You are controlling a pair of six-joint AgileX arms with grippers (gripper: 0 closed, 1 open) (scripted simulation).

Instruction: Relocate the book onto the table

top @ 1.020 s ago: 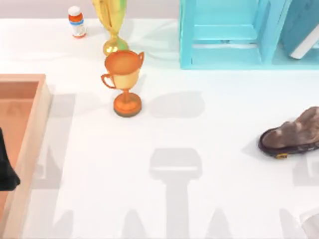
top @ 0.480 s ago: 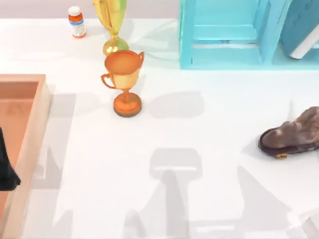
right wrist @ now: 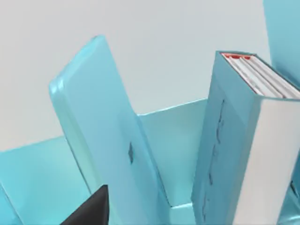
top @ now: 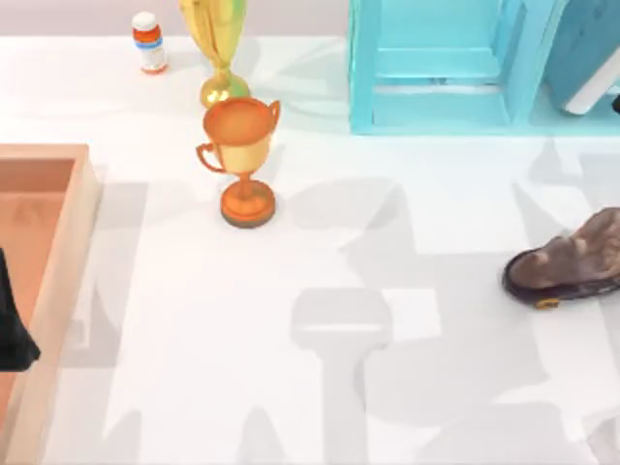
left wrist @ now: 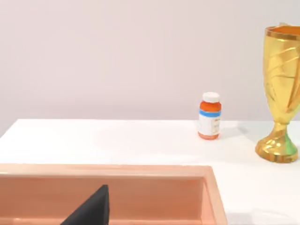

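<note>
Book point(right wrist: 243, 140) upright inside turquoise shelf point(top: 436, 87), not on desk point(top: 320, 291). Could tip against shelf wall. Right pincer near book; opening impossible to tell.

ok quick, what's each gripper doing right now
Left gripper: parked over the wooden tray; state cannot be told.
Right gripper: near the book in the shelf unit; state cannot be told.

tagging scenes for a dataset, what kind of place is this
Most likely a rendered tabletop test scene, not a real room: a plain white table before a blank wall, with unrelated props on it, such as an orange trophy, a brown shoe and a turquoise shelf holding a book.
</note>
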